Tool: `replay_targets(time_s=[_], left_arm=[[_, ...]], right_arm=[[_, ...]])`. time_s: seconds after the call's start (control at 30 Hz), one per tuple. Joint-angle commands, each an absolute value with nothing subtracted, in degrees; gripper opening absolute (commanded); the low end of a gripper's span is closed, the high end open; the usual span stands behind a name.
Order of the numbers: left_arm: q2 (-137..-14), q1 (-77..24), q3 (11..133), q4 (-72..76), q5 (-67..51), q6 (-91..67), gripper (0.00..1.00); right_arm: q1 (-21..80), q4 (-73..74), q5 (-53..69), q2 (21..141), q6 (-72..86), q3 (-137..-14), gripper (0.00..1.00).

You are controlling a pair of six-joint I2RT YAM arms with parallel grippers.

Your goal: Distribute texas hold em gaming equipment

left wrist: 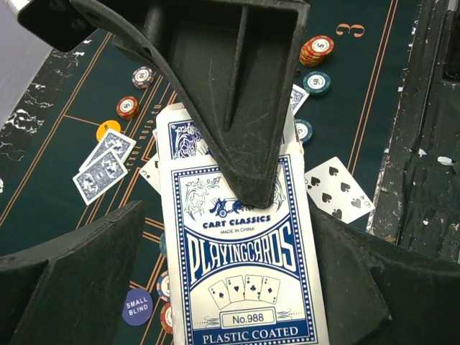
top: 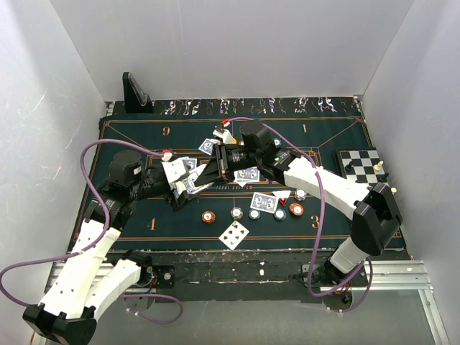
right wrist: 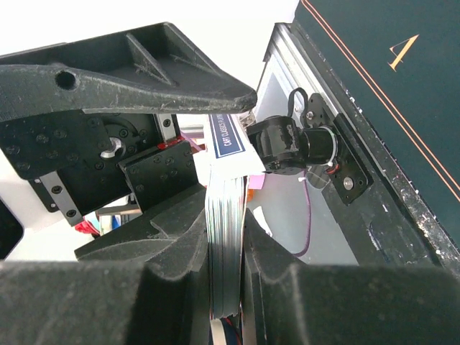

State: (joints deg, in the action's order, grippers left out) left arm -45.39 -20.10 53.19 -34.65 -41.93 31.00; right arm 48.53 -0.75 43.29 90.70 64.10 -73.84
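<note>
My left gripper (top: 188, 185) (left wrist: 237, 287) is open and closing on the blue-and-white playing-card box (left wrist: 241, 266) above the green felt. My right gripper (top: 210, 169) (right wrist: 226, 273) meets it mid-table, shut on the edge of the card deck (right wrist: 224, 230) that comes out of the box (right wrist: 230, 136). One right finger (left wrist: 237, 93) lies over the box top. Loose blue-backed cards (top: 264, 202) (left wrist: 100, 167), a face-up spade card (top: 234, 235) (left wrist: 338, 188) and chips (top: 208, 216) (top: 296, 209) (left wrist: 318, 49) lie on the felt.
A black-and-white chessboard (top: 363, 164) with pieces sits at the right edge. A black wedge stand (top: 135, 93) is at the back left. A purple "small blind" button (left wrist: 137, 305) lies under my left gripper. White walls enclose the table (top: 129, 223).
</note>
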Motion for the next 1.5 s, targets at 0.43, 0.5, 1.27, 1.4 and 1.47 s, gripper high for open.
replay_targets(time_s=[0.43,0.5,1.27,1.4,1.47], left_arm=[[-45.8,-20.2,55.5,-37.8,-41.9,35.0,0.52],[-46.0,-20.2,55.3,-38.5,-42.3,36.0,0.47],[-51.6,-9.5,49.0,-44.0,-47.4,41.6,0.04],[-53.3,-5.1,47.1,-49.2,-51.7,52.1,0.02],[-53.2,-4.5,45.0,-49.8,-51.9,56.0,0.02]], right_arm=[[48.9,-0.9,45.8,92.7,62.7,-78.0,0.06],[49.0,-0.7,45.9,92.5,62.3,-78.3,0.06],[36.0,19.8,39.6,76.3,48.8,-67.0,0.72],[33.4,20.5,39.5,73.7,48.3,-64.4,0.73],[32.7,20.4,39.8,73.2,48.3,-63.2,0.73]])
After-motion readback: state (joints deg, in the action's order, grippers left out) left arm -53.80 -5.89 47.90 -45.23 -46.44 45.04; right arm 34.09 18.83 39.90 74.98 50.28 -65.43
